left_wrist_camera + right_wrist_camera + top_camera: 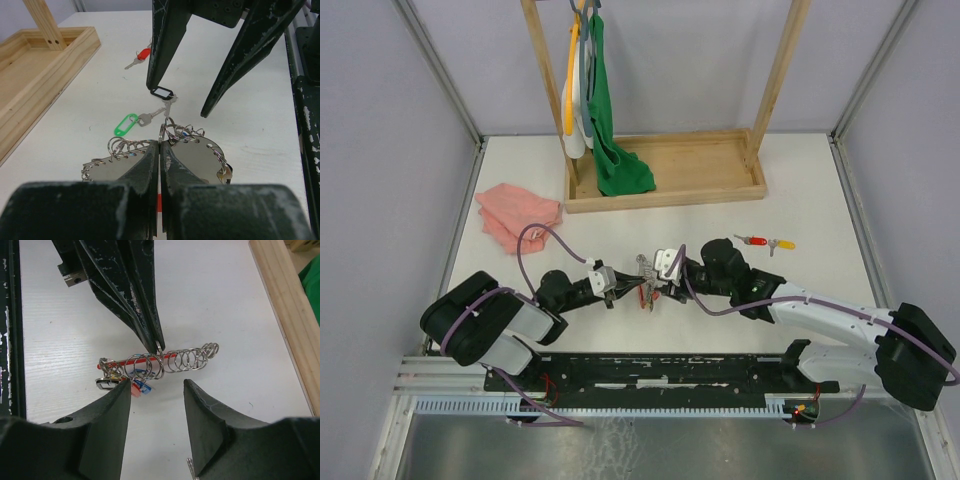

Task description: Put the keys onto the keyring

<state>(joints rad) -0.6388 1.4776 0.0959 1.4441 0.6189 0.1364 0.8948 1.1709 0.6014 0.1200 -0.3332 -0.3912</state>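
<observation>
The keyring (170, 360) is a flat grey plate with thin silver loops along its edges, low over the table between the two grippers. My left gripper (160, 146) is shut on one of its loops, seen too in the right wrist view (157, 346). My right gripper (156, 390) stands open just in front of the ring, holding nothing. A black-tagged key (162, 93) lies under one right fingertip, and a green-tagged key (126, 124) lies beside it; I cannot tell whether either is threaded on. A red-tagged key (752, 240) and a yellow-tagged key (782, 243) lie loose to the right.
A wooden rack base (665, 190) with hanging green cloth (610, 130) stands at the back. A pink cloth (517, 215) lies at the left. The black rail (640, 365) runs along the near edge.
</observation>
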